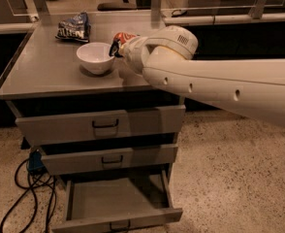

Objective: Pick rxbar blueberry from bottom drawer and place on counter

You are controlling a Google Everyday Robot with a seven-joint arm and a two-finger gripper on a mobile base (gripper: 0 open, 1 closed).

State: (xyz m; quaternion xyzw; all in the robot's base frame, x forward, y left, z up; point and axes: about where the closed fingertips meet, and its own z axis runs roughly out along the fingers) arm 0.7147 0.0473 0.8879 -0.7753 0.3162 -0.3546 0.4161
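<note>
Risk, bench: the gripper is hanging over the middle of it. This view is not showing how high it sits above the surface, so a release made too high is risking the rxbar blueberry bouncing or skidding toward the front edge.

Risk, bottom drawer: it is standing open with only bare floor showing. The bar is not appearing there, nor lying on the bench.

Risk, white bowl: it is sitting just beside the gripper, toward the left edge. A descent drifting that way is likely to knock it.

Risk, red can: it is lying on its side just behind the wrist, and a rearward swing is liable to roll it.

Pose: the arm is reaching in over the right edge, with the wrist bending toward the bowl. You cannot tell whether the gripper is closed on anything. A dark scrap is showing at its tip, possibly the bar.
</note>
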